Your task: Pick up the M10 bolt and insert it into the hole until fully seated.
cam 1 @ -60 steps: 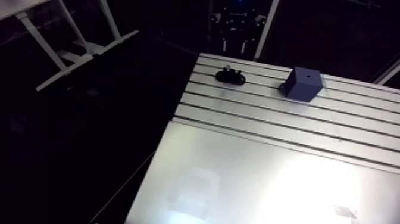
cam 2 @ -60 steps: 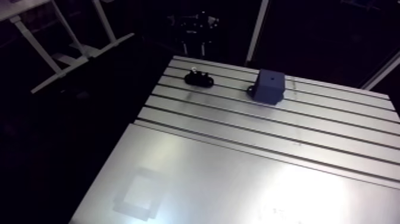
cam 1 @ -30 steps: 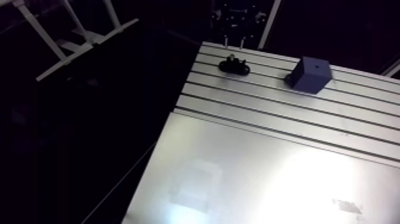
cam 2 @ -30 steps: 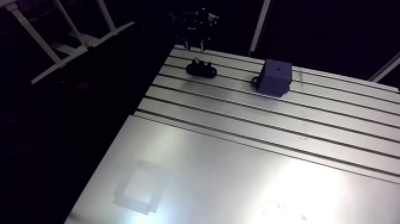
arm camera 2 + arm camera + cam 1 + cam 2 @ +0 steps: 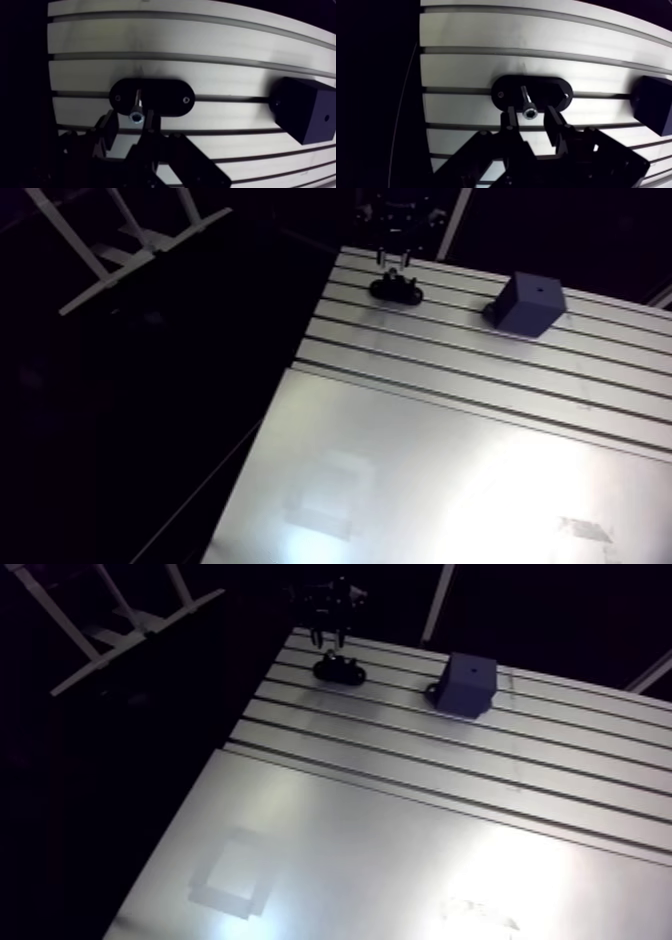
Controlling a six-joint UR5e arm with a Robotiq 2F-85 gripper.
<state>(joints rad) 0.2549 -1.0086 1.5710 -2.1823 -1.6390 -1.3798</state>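
Where I hang: my gripper (image 5: 530,115) is low over the far left corner of the slotted aluminium table (image 5: 450,448), directly above a black oval holder (image 5: 556,92).
Jaws: released. My two fingers (image 5: 509,120) stand apart, one on each side of the bolt's head, and neither appears to press on it, so nothing is grasped.
M10 bolt (image 5: 526,102): it stands upright in the middle of the holder. It has a silver shank, and its socket head faces up at me from between my fingertips.
Holder: flat and dark, rounded at both ends, with a small screw near each end. It lies on the table's ribs across one of the slots, close to the table's left edge.
Blue block (image 5: 530,303): dark blue and boxy, resting on the table. It sits on the same far strip as the holder, off to the right of it in the arm view and well apart from it. In the wrist view it lies out beyond my right-hand finger.
Hole (image 5: 537,288): a small dark round opening in the block's top face.
Table surface: the far part is ribbed with long parallel slots. The near part is a smooth sheet carrying a bright patch of glare.
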